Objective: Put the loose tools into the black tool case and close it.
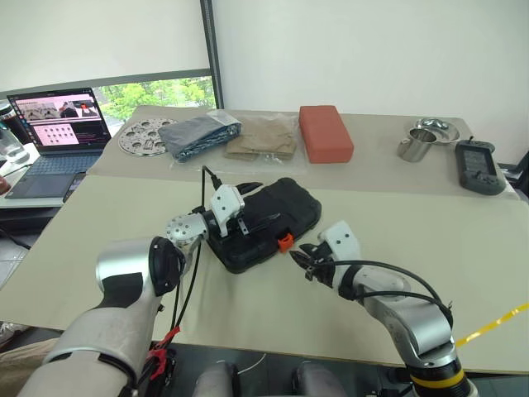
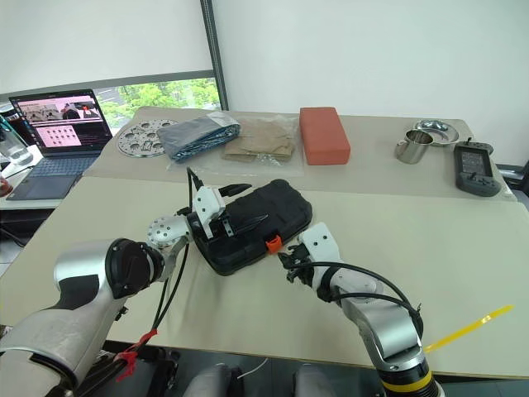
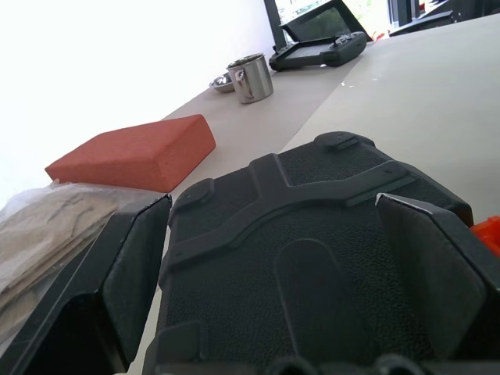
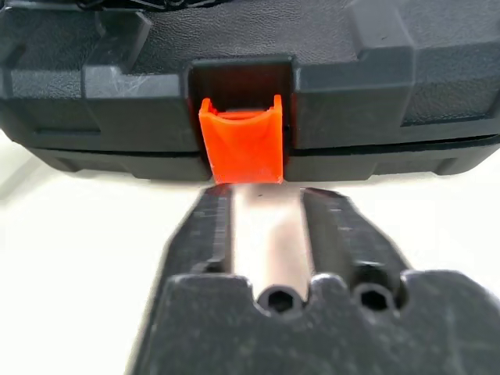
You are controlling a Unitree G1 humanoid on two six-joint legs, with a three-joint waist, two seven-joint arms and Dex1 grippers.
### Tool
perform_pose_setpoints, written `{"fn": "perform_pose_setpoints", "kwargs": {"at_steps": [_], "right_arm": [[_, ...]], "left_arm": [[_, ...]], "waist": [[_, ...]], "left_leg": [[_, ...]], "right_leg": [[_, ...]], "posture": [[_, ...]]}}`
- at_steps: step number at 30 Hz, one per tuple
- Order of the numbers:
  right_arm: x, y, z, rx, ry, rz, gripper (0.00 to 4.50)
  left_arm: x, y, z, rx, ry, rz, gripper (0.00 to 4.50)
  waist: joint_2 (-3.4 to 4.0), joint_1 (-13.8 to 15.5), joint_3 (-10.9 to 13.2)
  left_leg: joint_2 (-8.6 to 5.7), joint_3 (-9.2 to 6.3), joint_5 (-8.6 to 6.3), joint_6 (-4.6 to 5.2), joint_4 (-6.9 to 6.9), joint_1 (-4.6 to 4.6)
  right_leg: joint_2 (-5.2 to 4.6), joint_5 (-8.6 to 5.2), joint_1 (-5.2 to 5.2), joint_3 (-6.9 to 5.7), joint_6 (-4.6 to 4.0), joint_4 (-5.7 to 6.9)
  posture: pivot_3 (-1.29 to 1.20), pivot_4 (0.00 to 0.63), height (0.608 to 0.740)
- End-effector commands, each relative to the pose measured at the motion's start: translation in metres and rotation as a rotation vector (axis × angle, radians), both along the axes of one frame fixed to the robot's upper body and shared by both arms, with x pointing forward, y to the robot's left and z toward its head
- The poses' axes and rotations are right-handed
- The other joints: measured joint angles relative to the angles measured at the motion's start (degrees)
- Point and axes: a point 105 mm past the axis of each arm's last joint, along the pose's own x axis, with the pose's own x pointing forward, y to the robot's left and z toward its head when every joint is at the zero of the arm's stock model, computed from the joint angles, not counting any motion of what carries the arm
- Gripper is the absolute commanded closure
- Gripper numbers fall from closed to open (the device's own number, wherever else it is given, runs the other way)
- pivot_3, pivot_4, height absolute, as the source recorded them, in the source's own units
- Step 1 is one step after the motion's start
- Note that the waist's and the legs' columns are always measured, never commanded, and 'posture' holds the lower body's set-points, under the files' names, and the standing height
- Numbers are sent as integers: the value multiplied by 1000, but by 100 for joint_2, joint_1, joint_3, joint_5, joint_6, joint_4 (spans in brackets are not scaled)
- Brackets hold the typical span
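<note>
From the head view, I have the ribbed black plastic tool case (image 1: 263, 223) shut at frame centre, my left gripper (image 1: 235, 217) spread wide over its lid to pin it. In the right wrist view, my right gripper (image 4: 268, 221) — fingers narrowed, holding nothing — aims at the small orange latch (image 4: 242, 141), just short of it.
</note>
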Motion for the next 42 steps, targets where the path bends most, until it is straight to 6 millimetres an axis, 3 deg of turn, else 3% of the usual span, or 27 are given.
{"fn": "perform_pose_setpoints", "kwargs": {"at_steps": [1, 12, 18, 22, 28, 32, 35, 38, 42], "right_arm": [[4, 13, 17, 32, -60, 36, 4431], [15, 26, 25, 53, -96, 51, 4431], [8, 15, 23, 49, -80, 51, 4431], [4, 3, 23, 56, -84, 70, 4431], [16, -29, 38, 34, -205, 57, 4431], [27, -55, 55, 49, -313, 50, 4431], [31, -66, 63, 62, -372, 60, 4431], [37, -78, 67, 54, -433, 47, 4431], [44, -90, 72, 40, -499, 31, 4431]], "left_arm": [[-12, -2, -27, 24, 101, -21, 0], [-12, -1, -27, 23, 99, -13, 0], [-11, 3, -24, 8, 87, -1, 0], [-6, 12, -12, -57, 82, 17, 0], [-1, 50, 13, -114, 90, 13, 0], [8, 99, 42, -215, 83, 127, 0], [8, 122, 48, -265, 69, 196, 0], [6, 142, 54, -300, -13, 299, 0], [-4, 157, 57, -189, -218, 423, 0]], "waist": [[0, -1, 0], [0, -85, 0], [0, -91, 0], [0, -80, 0], [-12, -155, 12], [-42, -147, 43], [-45, -138, 48], [-44, -97, 49], [-44, -43, 50]], "left_leg": [[0, 0, 0, 0, 0, 0], [2, -2, 2, 3, 1, 6], [-1, -6, 3, 4, 2, 5], [-2, -6, 3, 4, -1, -2], [4, -4, 3, 4, -18, -2], [11, -2, 3, 4, -23, -5], [11, -1, 3, 4, -28, -6], [9, 4, 3, 4, -31, -6], [8, 13, 3, 4, -31, -5]], "right_leg": [[0, 0, 0, 0, 0, 0], [2, -4, 0, 0, 8, 8], [0, -5, 2, 0, 9, 8], [-2, -4, 0, 0, 7, -2], [7, -4, -10, 0, 8, -8], [17, -5, -18, -6, 8, -3], [15, -3, -22, -5, 5, -7], [10, 0, -20, -6, 0, -10], [2, 2, -19, -8, -3, -11]], "posture": [[0, 150, 740], [0, 150, 740], [0, 150, 740], [0, 150, 740], [0, 150, 740], [0, 150, 740], [0, 150, 740], [0, 150, 740], [0, 150, 740]]}}
